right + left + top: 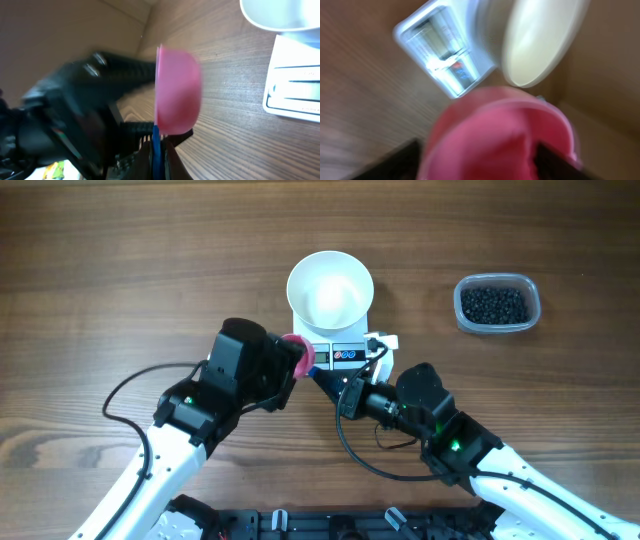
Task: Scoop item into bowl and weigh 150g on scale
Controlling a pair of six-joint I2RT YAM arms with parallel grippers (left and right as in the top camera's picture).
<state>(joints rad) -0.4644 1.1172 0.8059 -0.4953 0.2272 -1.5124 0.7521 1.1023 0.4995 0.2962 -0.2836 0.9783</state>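
A pink scoop (299, 352) with a blue handle (156, 150) hangs in front of the white scale (346, 352), between my two grippers. My right gripper (158, 144) is shut on the blue handle, and the scoop's cup (176, 92) stands above its fingers. My left gripper (480, 167) is open, its dark fingers (400, 161) wide apart on either side of the pink cup (500, 135). The empty white bowl (330, 289) sits on the scale. The item, small black beads (494, 304), fills a clear tub at the right.
The clear plastic tub (530, 290) stands apart on the wooden table, right of the scale. Black cables (350, 450) trail from both arms near the front edge. My left arm (75, 115) is close behind the scoop in the right wrist view.
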